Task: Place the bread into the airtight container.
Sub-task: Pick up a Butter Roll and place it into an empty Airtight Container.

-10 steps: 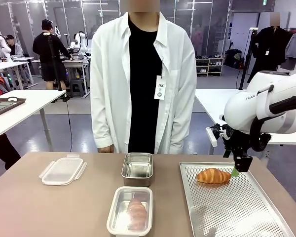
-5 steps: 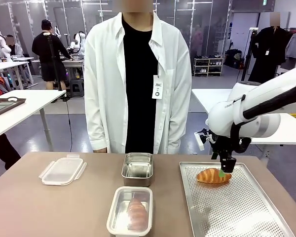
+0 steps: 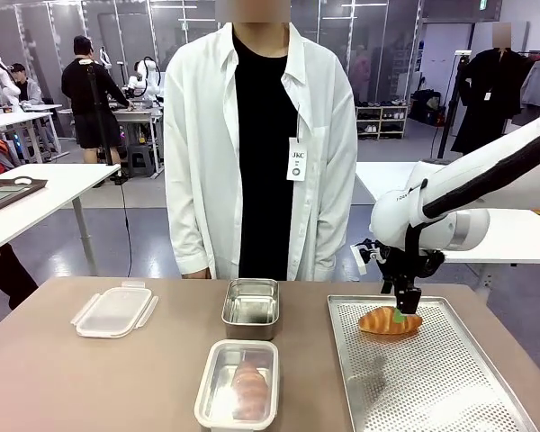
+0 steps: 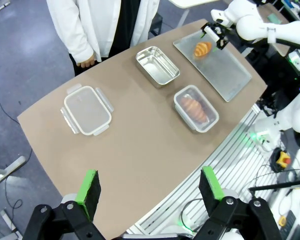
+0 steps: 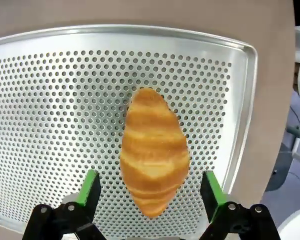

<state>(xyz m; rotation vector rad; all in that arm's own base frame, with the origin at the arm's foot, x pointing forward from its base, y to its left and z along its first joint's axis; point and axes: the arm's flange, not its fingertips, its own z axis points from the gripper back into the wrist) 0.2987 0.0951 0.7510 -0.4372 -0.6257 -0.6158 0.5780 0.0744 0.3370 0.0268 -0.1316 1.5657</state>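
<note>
The right gripper (image 5: 151, 187) spreads wide over the croissant (image 5: 154, 150).
Its green pads (image 5: 92, 186) flank the golden, ridged croissant without touching it; the bread lies at the far end of the perforated metal tray (image 5: 50, 100), long axis parallel to that far edge. Left of the tray stands an empty steel container (image 3: 250, 306). The left gripper (image 4: 150, 185) gapes wide.

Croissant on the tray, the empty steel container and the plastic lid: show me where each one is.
croissant (image 3: 390, 320), front view, middle of its crust.
empty steel container (image 3: 250, 308), front view, bare floor.
plastic lid (image 3: 114, 311), front view, flat centre.
</note>
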